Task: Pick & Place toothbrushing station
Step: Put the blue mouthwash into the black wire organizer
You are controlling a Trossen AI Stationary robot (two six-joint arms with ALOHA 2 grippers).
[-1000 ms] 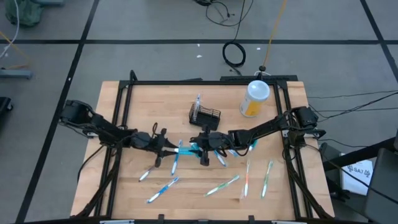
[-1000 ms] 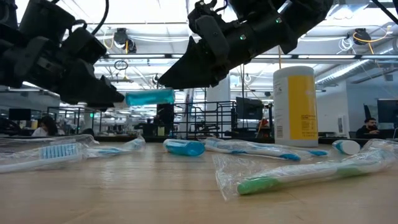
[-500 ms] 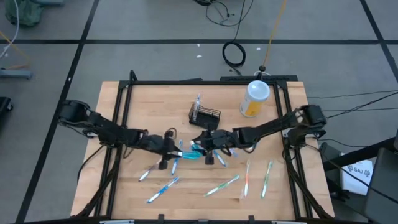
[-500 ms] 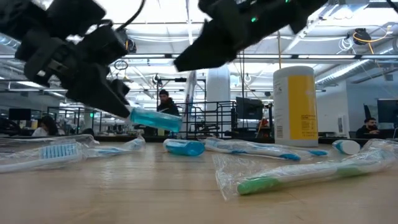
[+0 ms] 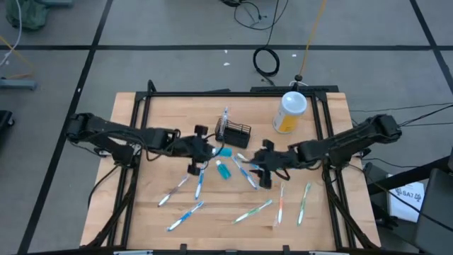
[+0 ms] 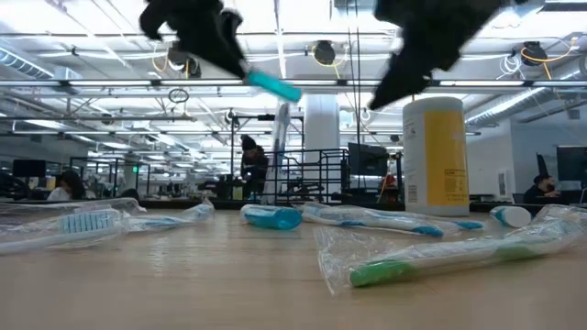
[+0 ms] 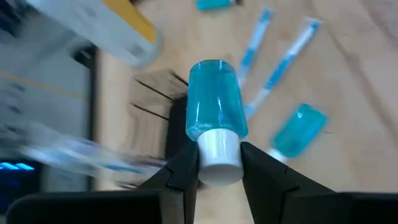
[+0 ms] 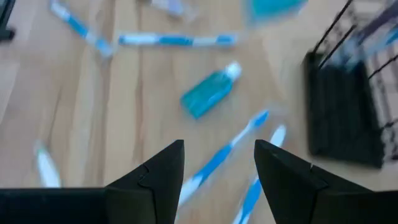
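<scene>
The black wire caddy [image 5: 234,131] stands on the table behind its middle, with a wrapped toothbrush [image 5: 225,116] upright in it. It also shows in the right wrist view [image 8: 348,99]. My left gripper [image 5: 212,151] is just in front of the caddy, above the table, shut on a small blue bottle with a white cap [image 7: 214,99]. A second blue bottle [image 5: 224,170] lies on the table below it. My right gripper [image 5: 263,165] is open and empty, to the right of that second bottle [image 8: 208,93]. My left gripper pinches the blue bottle's white cap [image 7: 219,151] between its two fingers. It comes from the table's left, slanting down. The blue body [image 6: 272,85] sticks out past the fingertips toward the caddy, tilted slightly down and lifted clear of the table.
A tall yellow bottle with a white lid [image 5: 289,112] stands at the back right. Several wrapped toothbrushes [image 5: 282,202] lie scattered over the table's front half, some [image 5: 248,171] between the two grippers. A dark frame [image 5: 141,106] runs around the table.
My left gripper has risen and gone toward the table's back, up to the caddy, carrying the blue bottle by its cap. My right gripper has drawn back from beside that bottle toward the table's right edge.
</scene>
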